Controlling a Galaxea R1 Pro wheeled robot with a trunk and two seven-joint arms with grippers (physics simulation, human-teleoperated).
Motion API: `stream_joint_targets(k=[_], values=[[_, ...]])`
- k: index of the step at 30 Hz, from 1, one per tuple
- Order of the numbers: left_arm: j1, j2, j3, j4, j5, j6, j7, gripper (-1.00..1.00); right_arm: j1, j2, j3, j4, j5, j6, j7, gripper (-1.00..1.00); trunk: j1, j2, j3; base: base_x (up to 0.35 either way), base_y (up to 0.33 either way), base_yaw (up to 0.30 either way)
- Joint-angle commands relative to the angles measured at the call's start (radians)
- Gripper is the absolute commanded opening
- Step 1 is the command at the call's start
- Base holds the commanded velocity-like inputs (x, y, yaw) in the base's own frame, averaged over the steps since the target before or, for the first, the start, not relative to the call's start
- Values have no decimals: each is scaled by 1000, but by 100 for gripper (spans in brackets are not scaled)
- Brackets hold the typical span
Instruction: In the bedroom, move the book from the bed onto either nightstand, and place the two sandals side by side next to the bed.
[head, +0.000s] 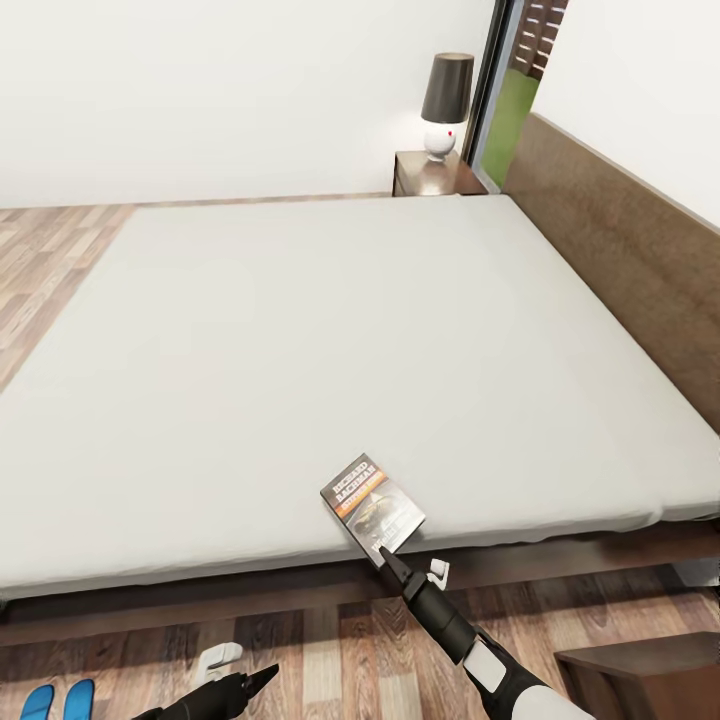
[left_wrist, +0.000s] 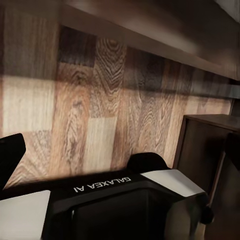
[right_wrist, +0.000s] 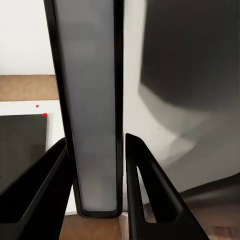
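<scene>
Head view, left to right. Two bright blue flat sandals (head: 55, 701) lay side by side on the brown wood-plank floor (head: 330, 650) at the near left corner. Just right of them hung the left end effector (head: 262, 680), dark fingers spread wide open and gripping nothing; a small white part of its own wrist showed beside it.

The large low bed with the dark brown wooden frame and plain light grey mattress (head: 300, 350) spanned the middle, its flat brown headboard (head: 640, 270) along the right. The thin dark paperback book with white lettering and an orange stripe (head: 372, 508) sat at the mattress's near edge, tilted. The right end effector (head: 385, 556) was closed on its near corner; in the right wrist view the book's edge (right_wrist: 92, 125) stood between the two black fingers (right_wrist: 145, 195).

At the far corner stood a low dark brown wooden nightstand (head: 432, 176) carrying a white lamp with a dark shade (head: 444, 105), against the white wall (head: 200, 90), beside a dark-framed window (head: 515, 90).
</scene>
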Motion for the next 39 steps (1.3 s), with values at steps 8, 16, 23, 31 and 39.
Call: stream_joint_targets(k=[8,16,23,31,39], values=[[0,1,-8,0,10,2,-3,100,0,0,5,-1,-9,7,2,-100,-31,56,25,0,0,0],[0,1,-8,0,10,2,-3,100,0,0,5,-1,-9,7,2,-100,-62,112,50,0,0,0],[0,1,-8,0,10,2,-4,100,0,0,5,-1,-8,7,2,-100,-88,161,72,0,0,0],[0,1,-8,0,10,2,-5,100,0,1,6,-1,-7,7,2,-100,-119,217,97,0,0,0],[0,1,-8,0,9,3,-5,100,0,1,6,-1,-6,7,2,-100,-150,273,122,0,0,0]])
